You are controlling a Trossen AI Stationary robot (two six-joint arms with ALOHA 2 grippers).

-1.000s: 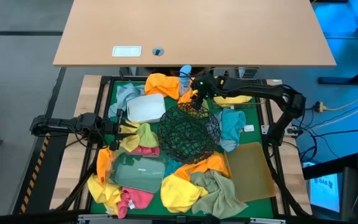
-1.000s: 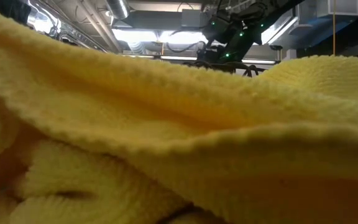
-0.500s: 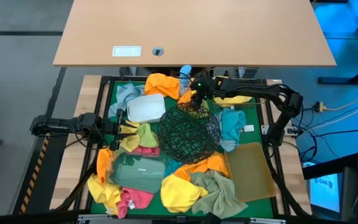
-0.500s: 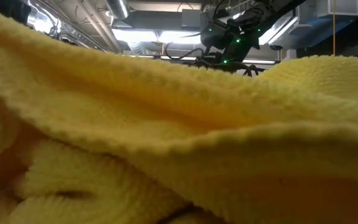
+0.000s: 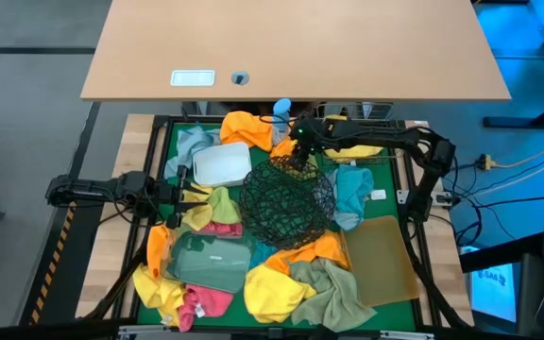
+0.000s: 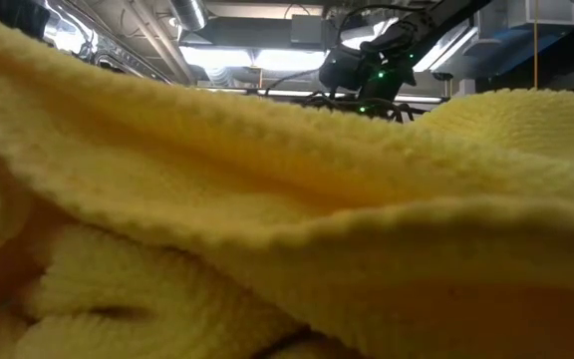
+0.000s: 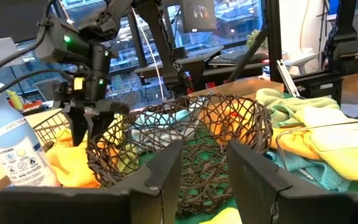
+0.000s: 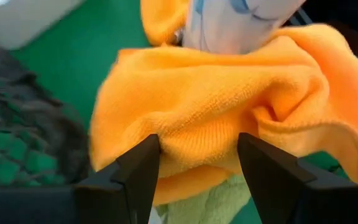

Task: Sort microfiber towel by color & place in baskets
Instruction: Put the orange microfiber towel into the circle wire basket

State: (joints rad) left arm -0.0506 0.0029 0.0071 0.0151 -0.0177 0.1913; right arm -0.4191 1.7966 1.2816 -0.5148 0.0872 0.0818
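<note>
My right gripper (image 5: 296, 144) (image 8: 205, 171) is open and points down over a bunched orange towel (image 8: 229, 112) (image 5: 248, 127), between the black wire-mesh bowl's (image 5: 288, 203) far rim and the blue-capped bottle (image 8: 229, 18); its fingers stand on either side of a fold. My left gripper (image 5: 179, 194) (image 7: 204, 177) waits open at the table's left side, facing the bowl (image 7: 185, 134). Towels in yellow, orange, pink, green and light blue lie heaped around the white tub (image 5: 220, 162), the tan bin (image 5: 382, 257) and the clear tray (image 5: 211, 260). My right gripper comes at the orange towel's raised fold (image 8: 191, 143) from above, pointing down, one finger on each side. Whether the fingers (image 8: 135, 171) touch the cloth, I cannot tell. The towel lies on the green mat.
A yellow towel (image 6: 267, 249) fills nearly all of the low view, with only the right arm (image 6: 367, 70) showing above it. The bottle (image 7: 8, 143) stands beside the right gripper, close to a wire basket (image 7: 48, 124). A wooden desk (image 5: 291, 47) lies beyond the far edge.
The right gripper has sunk a little lower toward the orange towel by the bowl's far rim, and its arm has reached slightly farther toward the table's left. The left arm and the towels have stayed where they were.
</note>
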